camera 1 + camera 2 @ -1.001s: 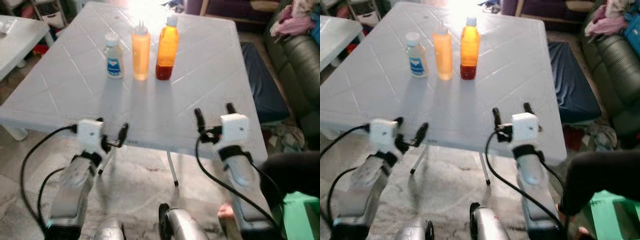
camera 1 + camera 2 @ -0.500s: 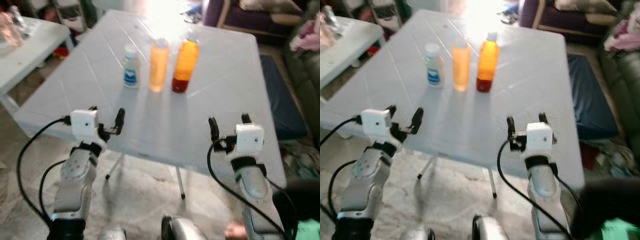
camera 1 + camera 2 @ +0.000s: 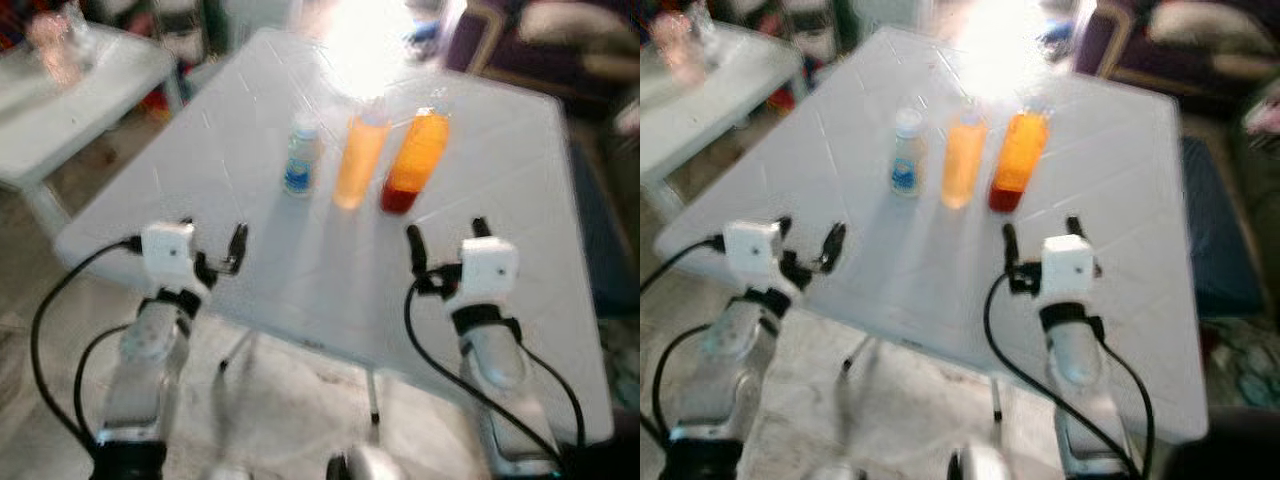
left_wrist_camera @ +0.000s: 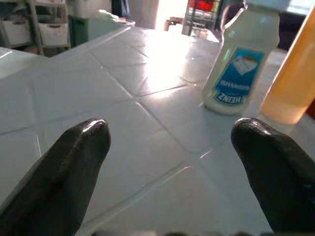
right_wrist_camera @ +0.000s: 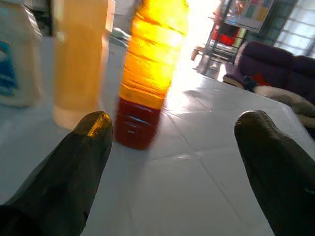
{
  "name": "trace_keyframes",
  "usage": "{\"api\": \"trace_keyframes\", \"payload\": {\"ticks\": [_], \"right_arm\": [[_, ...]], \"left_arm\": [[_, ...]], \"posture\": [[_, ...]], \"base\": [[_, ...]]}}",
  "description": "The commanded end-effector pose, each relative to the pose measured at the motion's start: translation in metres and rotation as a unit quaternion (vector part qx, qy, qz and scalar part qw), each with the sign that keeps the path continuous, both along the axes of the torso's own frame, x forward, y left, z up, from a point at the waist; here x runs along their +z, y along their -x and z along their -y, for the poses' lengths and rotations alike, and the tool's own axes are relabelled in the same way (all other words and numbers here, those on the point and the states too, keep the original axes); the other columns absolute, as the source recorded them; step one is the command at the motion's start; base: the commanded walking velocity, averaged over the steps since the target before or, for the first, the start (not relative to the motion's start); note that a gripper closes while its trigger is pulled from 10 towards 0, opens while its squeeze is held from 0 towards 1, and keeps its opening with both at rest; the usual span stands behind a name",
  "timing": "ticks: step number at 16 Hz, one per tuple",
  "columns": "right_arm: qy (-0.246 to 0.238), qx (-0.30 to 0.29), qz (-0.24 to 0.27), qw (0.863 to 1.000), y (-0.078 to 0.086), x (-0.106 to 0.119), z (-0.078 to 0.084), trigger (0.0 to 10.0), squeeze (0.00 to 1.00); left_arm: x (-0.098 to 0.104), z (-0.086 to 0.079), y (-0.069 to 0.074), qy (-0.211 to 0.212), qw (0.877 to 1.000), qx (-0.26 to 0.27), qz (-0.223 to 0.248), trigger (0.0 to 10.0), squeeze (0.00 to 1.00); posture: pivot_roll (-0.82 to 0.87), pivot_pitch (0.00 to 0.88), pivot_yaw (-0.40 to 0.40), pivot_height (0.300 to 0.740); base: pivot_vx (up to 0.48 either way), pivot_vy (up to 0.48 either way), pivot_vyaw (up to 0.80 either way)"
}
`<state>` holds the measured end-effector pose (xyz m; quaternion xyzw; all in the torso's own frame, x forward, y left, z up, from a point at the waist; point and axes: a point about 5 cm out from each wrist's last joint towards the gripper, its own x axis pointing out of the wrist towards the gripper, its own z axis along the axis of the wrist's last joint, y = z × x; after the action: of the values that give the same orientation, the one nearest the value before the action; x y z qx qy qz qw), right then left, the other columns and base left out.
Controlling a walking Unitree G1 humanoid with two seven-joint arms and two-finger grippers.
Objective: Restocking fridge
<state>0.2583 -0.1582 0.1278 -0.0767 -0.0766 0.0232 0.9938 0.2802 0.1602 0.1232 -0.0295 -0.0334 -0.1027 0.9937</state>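
Ahead of the left gripper (image 3: 212, 246), whose fingers are spread with nothing between them, a small white Heinz bottle (image 4: 240, 61) is seen upright on the white table (image 3: 200, 150), near but not touched. It is judged light, rigid plastic, smooth and a bit slippery; a grip across the labelled body is advised. Just beside it, toward the right gripper, a pale orange squeeze bottle (image 3: 359, 157) is stood; soft walls are expected, so a gentle hold at mid-height is suggested. Next in the row, straight ahead of the right gripper (image 3: 445, 238), an orange juice bottle (image 5: 150, 59) with a dark red band at its base is stood upright. It is judged the heaviest and tallest, likely to tip; a hold at the waist is preferred. The right gripper is also held spread and empty over the table's near edge. Caps are washed out by glare, the head views are blurred, and bottle tops are cut off in both wrist views.
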Motion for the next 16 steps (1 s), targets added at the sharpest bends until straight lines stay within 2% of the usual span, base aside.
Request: {"api": "trace_keyframes", "payload": {"ticks": [1,2,7,10,11,13,16], "right_arm": [[0.005,-0.005,-0.004,1.0,0.001,-0.001,0.004,10.0,0.0],[0.009,-0.003,0.003,1.0,-0.001,0.003,0.005,10.0,0.0],[0.019,-0.006,0.05,0.999,-0.039,0.039,0.026,10.0,0.0],[0.007,-0.017,0.051,0.999,-0.058,0.051,0.04,10.0,0.0],[-0.002,-0.013,0.044,0.999,-0.066,0.055,0.041,10.0,0.0],[0.003,0.029,0.07,0.997,-0.084,0.08,0.036,10.0,0.0],[0.007,0.043,0.089,0.995,-0.095,0.098,0.035,10.0,0.0]], "left_arm": [[-0.004,0.007,0.001,-0.001,1.0,-0.012,-0.009,10.0,0.0],[-0.003,0.007,0.001,-0.001,1.0,-0.013,-0.009,10.0,0.0],[-0.005,0.009,0.004,-0.005,1.0,-0.02,-0.014,10.0,0.0],[-0.004,0.009,0.006,-0.008,1.0,-0.023,-0.015,10.0,0.0],[-0.003,0.009,0.007,-0.009,1.0,-0.024,-0.016,10.0,0.0],[-0.006,0.007,0.013,-0.02,0.999,-0.033,-0.025,10.0,0.0],[-0.004,0.002,0.015,-0.027,0.999,-0.033,-0.028,10.0,0.0]], "posture": [[0.04,0.097,-0.056,0.74],[0.04,0.103,-0.057,0.74],[0.05,0.136,-0.052,0.74],[0.06,0.156,-0.049,0.74],[0.06,0.159,-0.048,0.74],[0.08,0.187,-0.036,0.74],[0.09,0.198,-0.028,0.74]], "base": [[0.0,0.0,0.0],[0.0,0.0,0.0],[0.0,0.0,0.0],[0.0,0.0,0.0],[0.0,0.0,0.0],[0.0,0.0,0.0],[0.0,0.0,0.0]]}}
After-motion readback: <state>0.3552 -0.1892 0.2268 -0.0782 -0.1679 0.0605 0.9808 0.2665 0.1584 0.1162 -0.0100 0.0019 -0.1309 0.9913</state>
